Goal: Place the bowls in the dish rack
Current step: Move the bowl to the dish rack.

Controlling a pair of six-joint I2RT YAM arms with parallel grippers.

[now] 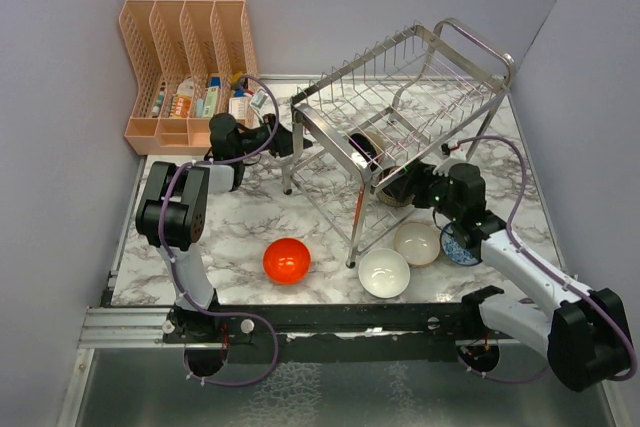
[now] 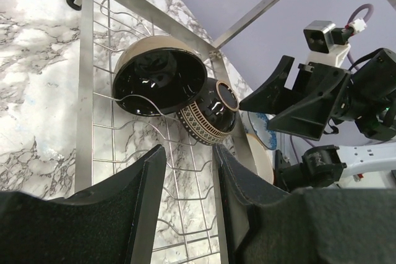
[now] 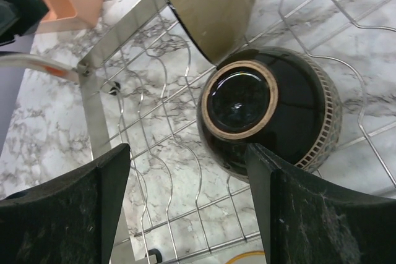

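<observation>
The steel dish rack (image 1: 330, 132) stands mid-table. On its lower tier lie two dark bowls: one black inside and beige outside (image 2: 158, 78) (image 3: 204, 4), one black with a patterned band (image 2: 207, 115) (image 3: 266, 109), its foot ring facing the right wrist camera. My right gripper (image 1: 405, 187) (image 3: 187, 153) is open just short of the patterned bowl, holding nothing. My left gripper (image 1: 290, 142) (image 2: 189, 153) is at the rack's left end, its jaws partly open over the wire floor with nothing between them. A red bowl (image 1: 286, 259), a white bowl (image 1: 384, 272), a beige-pink bowl (image 1: 417, 243) and a blue-patterned bowl (image 1: 458, 247) sit on the table.
A peach slotted organiser (image 1: 185, 57) with small items stands at the back left. Purple walls close in the marble table on three sides. The right arm partly covers the blue-patterned bowl. An orange reflection (image 1: 358, 212) lies on the rack's front leg.
</observation>
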